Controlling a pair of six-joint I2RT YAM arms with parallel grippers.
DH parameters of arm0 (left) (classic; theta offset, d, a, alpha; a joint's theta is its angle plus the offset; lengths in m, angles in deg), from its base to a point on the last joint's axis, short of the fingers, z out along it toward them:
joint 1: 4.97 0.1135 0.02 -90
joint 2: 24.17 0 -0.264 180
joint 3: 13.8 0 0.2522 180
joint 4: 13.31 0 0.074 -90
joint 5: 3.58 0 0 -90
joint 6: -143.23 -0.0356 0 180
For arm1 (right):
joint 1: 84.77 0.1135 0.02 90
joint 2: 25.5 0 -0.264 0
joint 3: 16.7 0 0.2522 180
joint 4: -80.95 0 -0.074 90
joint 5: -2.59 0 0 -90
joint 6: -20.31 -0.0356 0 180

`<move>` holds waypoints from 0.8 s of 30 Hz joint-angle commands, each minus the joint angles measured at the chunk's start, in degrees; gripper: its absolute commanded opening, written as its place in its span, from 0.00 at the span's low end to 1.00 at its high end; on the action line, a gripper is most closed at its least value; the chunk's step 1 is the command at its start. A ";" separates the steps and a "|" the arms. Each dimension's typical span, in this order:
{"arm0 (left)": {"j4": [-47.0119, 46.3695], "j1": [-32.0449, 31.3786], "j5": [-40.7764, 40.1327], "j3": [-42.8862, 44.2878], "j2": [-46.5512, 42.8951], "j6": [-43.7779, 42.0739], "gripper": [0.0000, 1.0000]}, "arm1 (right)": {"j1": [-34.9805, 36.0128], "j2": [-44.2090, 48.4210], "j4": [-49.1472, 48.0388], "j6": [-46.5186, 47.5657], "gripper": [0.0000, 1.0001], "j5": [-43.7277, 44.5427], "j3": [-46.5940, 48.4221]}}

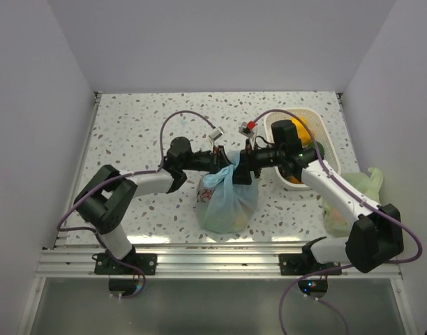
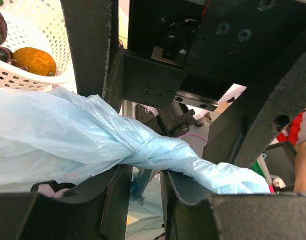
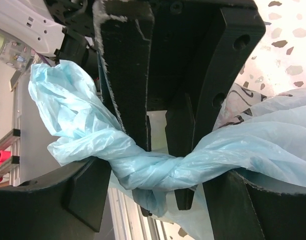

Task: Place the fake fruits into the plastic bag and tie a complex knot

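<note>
Tying is the step in hand. The plastic bag (image 1: 227,206) sits at table centre btw. the arms, and its handle strips are twisted into a first knot (image 3: 158,170) above it. Left gripper (image 1: 215,159): jaws nearly together under the twist, cannot tell if they pinch it. Right gripper (image 1: 247,162): jaws wide apart, strip lying across them. Some fake fruits (image 2: 35,61) are in the basket (image 2: 23,30). Next move, I think: grip each loose end firmly & pull apart w/o tearing the thin film.
</note>
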 commanded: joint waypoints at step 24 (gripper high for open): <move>4.29 0.44 -1.35 1.48 -4.59 -7.13 0.00 | -0.98 1.56 0.93 0.13 0.66 -1.47 3.14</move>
